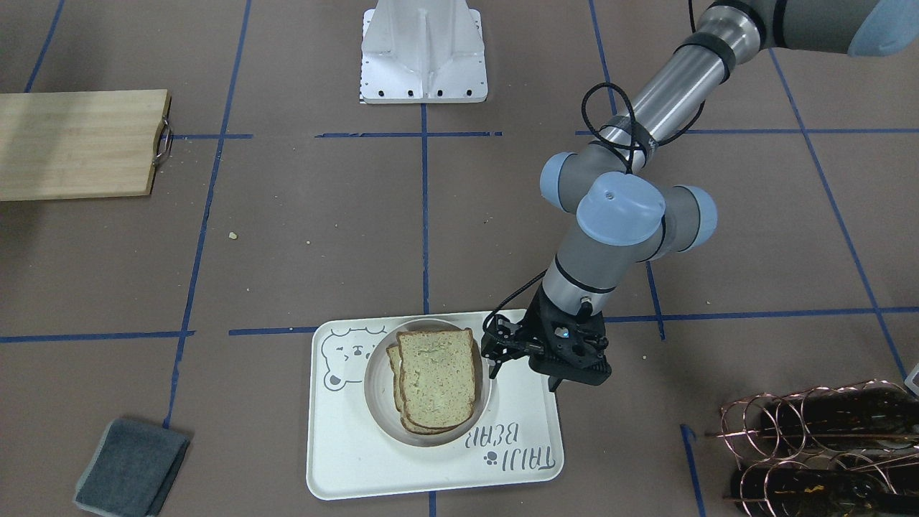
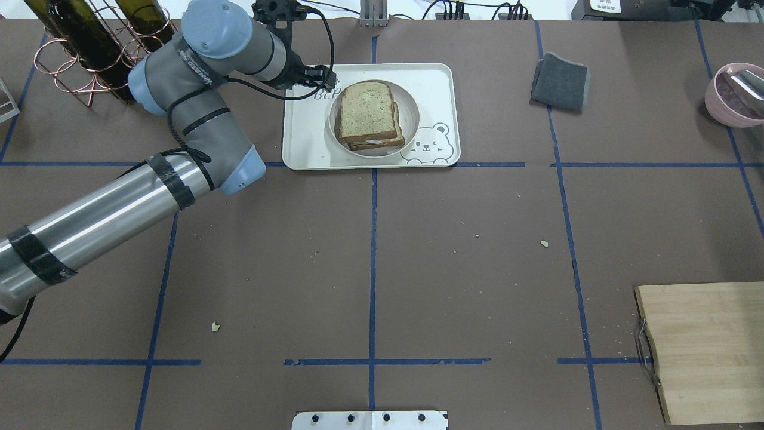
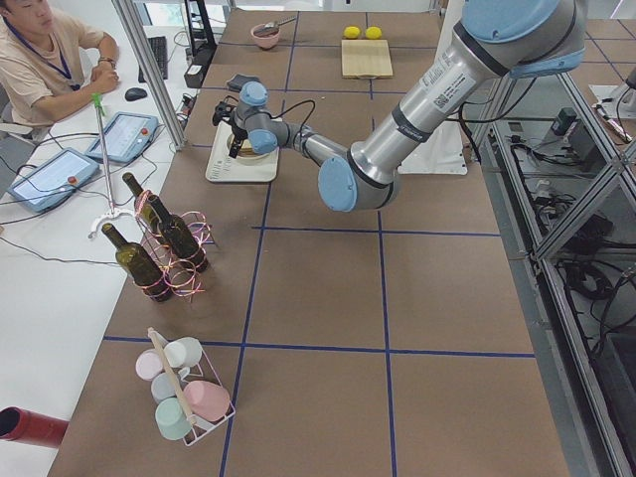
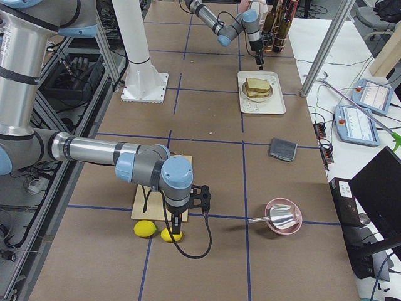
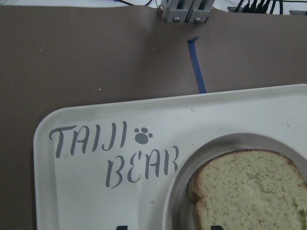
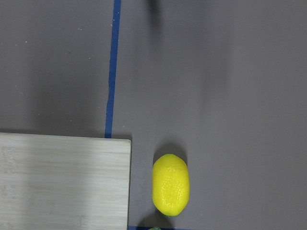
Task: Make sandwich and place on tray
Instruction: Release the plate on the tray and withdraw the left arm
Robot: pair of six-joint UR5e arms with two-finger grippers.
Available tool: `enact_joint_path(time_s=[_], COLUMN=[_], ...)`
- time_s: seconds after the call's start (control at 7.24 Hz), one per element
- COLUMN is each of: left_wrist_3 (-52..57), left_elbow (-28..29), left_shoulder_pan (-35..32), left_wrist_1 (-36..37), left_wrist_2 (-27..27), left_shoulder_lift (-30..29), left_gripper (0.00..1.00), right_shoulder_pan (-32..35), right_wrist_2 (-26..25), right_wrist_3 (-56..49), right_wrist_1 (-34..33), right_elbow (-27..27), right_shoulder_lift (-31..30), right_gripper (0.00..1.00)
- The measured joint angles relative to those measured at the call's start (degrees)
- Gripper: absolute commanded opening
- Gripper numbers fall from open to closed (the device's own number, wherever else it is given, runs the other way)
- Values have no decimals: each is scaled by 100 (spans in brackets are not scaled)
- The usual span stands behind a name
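The sandwich (image 1: 436, 377), two pale bread slices with brown crusts, lies in a round white plate (image 1: 377, 388) on the cream tray (image 1: 344, 459) with the bear drawing. It also shows in the overhead view (image 2: 368, 113) and the left wrist view (image 5: 249, 187). The filling is barely visible. My left gripper (image 1: 523, 377) is open and empty. It hangs over the tray's lettered end, just beside the plate. My right gripper (image 4: 178, 221) hangs far away by the cutting board, over the lemons; I cannot tell if it is open or shut.
A wooden cutting board (image 2: 710, 352) lies at the near right, with two lemons (image 4: 145, 229) beside it. A grey cloth (image 2: 560, 82) and a pink bowl (image 2: 737, 95) lie right of the tray. A copper wine rack (image 2: 89, 54) stands close behind my left arm.
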Motion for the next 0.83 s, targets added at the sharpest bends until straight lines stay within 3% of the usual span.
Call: enact_joint_path(time_s=[0.55, 0.69, 0.83], left_wrist_3=[2046, 2709, 3596], left_elbow=[-3633, -4224, -4418], left_shoulder_pan=[-606, -1142, -1793], left_wrist_1=[1923, 2288, 2588], left_wrist_2=[-535, -828, -1337], left_shoulder_lift=[2394, 3036, 3554], left_gripper=[100, 100, 100], right_shoulder_pan=[-2, -5, -20], right_wrist_2=[22, 23, 29], right_wrist_3=[5, 10, 35], right_wrist_1=[14, 9, -6], right_elbow=[44, 61, 74], right_shoulder_lift=[132, 220, 352], right_gripper=[100, 100, 100])
